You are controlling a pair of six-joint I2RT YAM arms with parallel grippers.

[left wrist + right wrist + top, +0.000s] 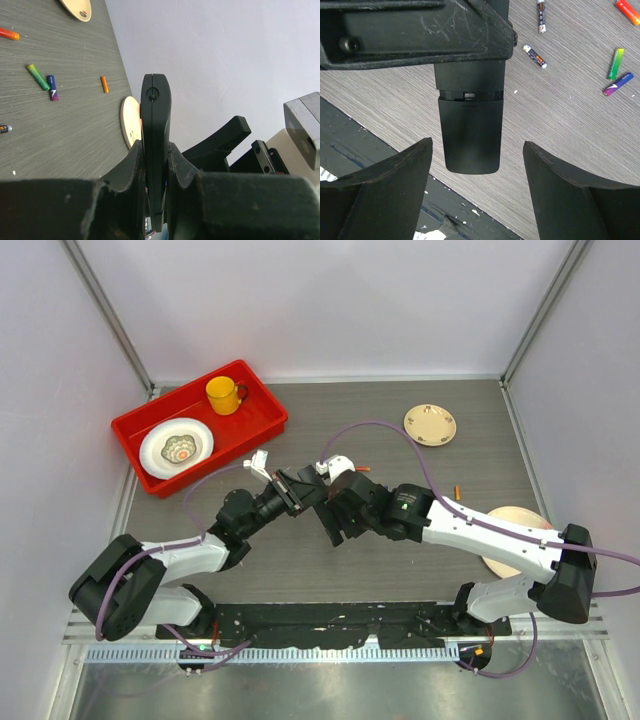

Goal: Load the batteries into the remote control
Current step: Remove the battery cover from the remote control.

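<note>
Right gripper (477,192) jaws spread wide, flanking remote control (469,80) end, not touching. Left gripper (156,172) clamps remote above table (560,130). Back cover (470,135) seemingly on. Batteries (616,64) loose on table, none loaded.

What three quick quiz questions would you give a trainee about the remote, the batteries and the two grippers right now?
1. True or false: the left gripper is shut on the remote control.
2. Multiple choice: where do the visible batteries lie? A, in the red bin. B, loose on the table. C, on a plate.
3. In a few words: how do the jaws of the right gripper stand relative to the remote control?

Key:
1. True.
2. B.
3. Open, one on either side of the remote control's free end, with a gap on each side.
</note>
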